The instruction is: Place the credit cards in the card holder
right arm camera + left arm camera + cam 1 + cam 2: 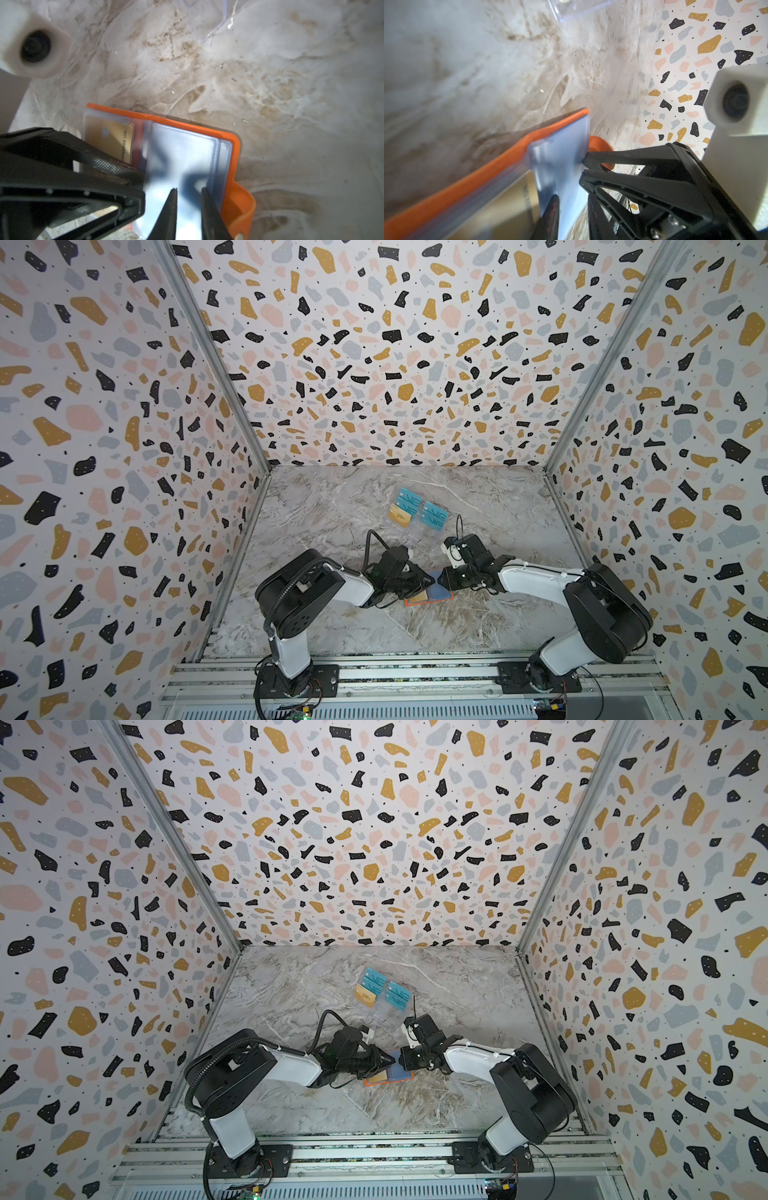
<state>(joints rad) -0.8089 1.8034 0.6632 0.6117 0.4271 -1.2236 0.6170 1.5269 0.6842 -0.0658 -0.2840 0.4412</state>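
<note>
The orange card holder [448, 597] [235, 158] lies open on the marble table, between both arms. A tan-gold credit card [109, 141] [419, 596] sits in its left clear sleeve. Another gold credit card [400, 515] [365, 994] stands in the clear rack farther back. My left gripper [431, 581] [572, 195] reaches in from the left, jaws a narrow gap apart at the edge of a raised clear sleeve page [560, 158]. My right gripper [441, 578] [190, 188] hovers over the right-hand sleeve [182, 149], also narrowly open. Neither gripper holds a card.
The clear plastic rack [417, 533] stands behind the grippers with teal VIP cards [434, 514] in it. The holder's orange snap tab [247, 209] curls up on its right side. Patterned walls close in the table at left, right and back.
</note>
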